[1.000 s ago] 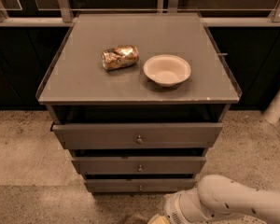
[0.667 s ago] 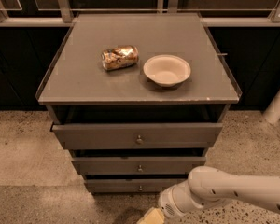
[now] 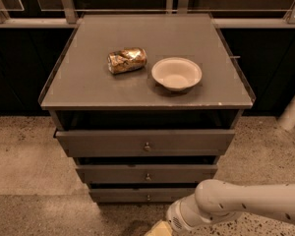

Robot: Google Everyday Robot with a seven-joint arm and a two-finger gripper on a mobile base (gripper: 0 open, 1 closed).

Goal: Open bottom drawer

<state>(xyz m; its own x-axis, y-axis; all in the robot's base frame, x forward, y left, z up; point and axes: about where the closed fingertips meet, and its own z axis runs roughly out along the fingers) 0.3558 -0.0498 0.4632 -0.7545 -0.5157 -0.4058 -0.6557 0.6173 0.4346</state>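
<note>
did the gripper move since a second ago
Yes. The gripper slid left along the picture's bottom edge, ending below and slightly right of the knob of the bottom drawer.

An indoor test or office-type workspace is suggested rather than a home. A speckled, polished stone-like floor (image 3: 24, 151) is seen around a plain grey drawer cabinet (image 3: 137, 90), which is set against dark glazed panels held by metal struts (image 3: 67, 1) at the far side. A white post (image 3: 294, 109) is seen at the right. A paper bowl (image 3: 176, 73) and a shiny drink can are laid on the cabinet top. The gripper (image 3: 157, 228) is found at the near edge, below the bottom drawer (image 3: 123, 195).
</note>
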